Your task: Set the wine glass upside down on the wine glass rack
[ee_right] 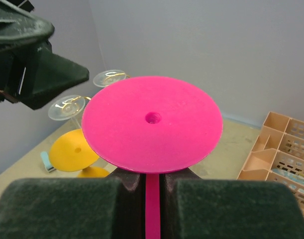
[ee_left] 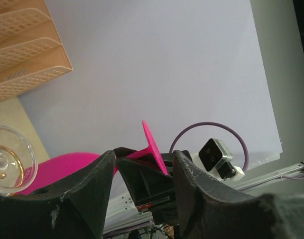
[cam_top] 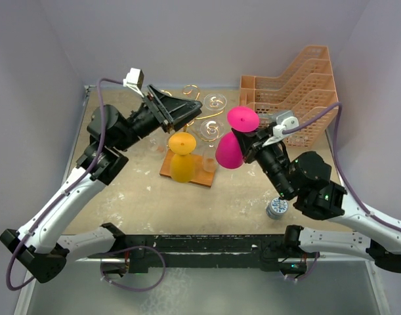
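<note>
The right claw point(cam_top: 246, 140) is gripping the pink wine glass point(cam_top: 230, 149) by its stem, with its two fingers point(ee_right: 57, 206) pressed nearly together on either side of the thin pink stalk. The glass is being held in the air, tilted, its flat round foot uppermost and its bowl lower, just to the right of the wine glass rack point(cam_top: 168, 169) and not hanging on it. A yellow glass point(cam_top: 182, 165) is hanging upside down on the rack's near side, and clear glasses point(cam_top: 210, 126) are sitting among the gold wire arms behind it. The left claw point(cam_top: 187, 108) is hovering over the rack's left side, its jaws standing partly apart and holding nothing; whether it is touching the wire cannot be told. The peach tray stack point(cam_top: 298, 88) is standing at the far right.
</note>
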Controlling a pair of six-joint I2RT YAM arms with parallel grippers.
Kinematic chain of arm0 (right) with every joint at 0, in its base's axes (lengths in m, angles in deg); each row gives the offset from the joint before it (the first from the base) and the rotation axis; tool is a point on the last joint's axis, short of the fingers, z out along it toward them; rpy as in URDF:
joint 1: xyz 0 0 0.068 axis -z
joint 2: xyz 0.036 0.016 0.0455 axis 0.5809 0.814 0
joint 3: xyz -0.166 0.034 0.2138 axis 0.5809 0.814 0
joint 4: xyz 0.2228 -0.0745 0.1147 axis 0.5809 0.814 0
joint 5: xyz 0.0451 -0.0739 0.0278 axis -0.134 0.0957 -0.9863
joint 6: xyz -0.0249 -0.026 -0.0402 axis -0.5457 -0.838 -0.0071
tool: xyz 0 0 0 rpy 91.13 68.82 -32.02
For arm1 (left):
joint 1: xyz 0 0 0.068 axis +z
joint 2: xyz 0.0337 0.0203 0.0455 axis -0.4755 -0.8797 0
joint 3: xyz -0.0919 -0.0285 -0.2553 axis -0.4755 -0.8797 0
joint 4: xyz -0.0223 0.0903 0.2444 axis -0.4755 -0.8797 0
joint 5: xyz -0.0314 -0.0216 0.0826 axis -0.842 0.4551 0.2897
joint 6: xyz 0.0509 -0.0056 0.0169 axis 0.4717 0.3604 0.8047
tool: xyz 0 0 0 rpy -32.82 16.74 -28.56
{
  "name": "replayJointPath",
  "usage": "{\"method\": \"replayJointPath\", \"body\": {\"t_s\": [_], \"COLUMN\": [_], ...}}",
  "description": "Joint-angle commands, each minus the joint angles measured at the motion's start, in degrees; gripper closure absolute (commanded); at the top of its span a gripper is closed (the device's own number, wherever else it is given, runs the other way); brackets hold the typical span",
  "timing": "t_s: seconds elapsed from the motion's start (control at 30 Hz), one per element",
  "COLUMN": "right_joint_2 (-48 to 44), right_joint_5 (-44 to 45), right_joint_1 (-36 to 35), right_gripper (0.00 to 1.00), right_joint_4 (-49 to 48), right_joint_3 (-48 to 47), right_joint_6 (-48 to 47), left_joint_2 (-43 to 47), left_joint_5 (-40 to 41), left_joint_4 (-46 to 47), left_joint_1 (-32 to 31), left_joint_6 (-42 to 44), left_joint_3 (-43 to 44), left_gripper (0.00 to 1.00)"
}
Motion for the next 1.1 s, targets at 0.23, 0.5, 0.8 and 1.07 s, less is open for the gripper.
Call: {"method": "replayJointPath", "body": {"t_s": [0.23, 0.5, 0.8, 1.07], "right_joint_2": [2.03, 3.05, 2.42, 2.21], "right_joint_5": [1.40, 0.13, -4.04, -5.26], "right_joint_1": [-0.23, -0.25, -0.26, -0.31], "right_gripper": [1.00, 1.00, 1.00, 1.00], "right_joint_4": [-4.22, -4.87, -2.11, 0.80], "right_joint_3": [-1.13, -1.48, -1.74, -3.08], "right_joint_6": [-4.70, -5.92, -5.53, -3.53], "left_joint_2": [-3.50, -4.98, -6.94, -8.87], "left_joint_5": [5.78, 8.12, 6.99, 4.63], "left_joint_4": [-1.23, 0.02, 2.43, 2.82], "left_joint_1": [-9.78, -12.27, -12.89, -12.98], "left_joint_6": [-1.50, -3.51, -6.15, -7.09], "left_joint_3": [2.01, 2.11, 2.81, 5.58], "left_gripper": [0.54, 0.62, 0.88, 1.00]}}
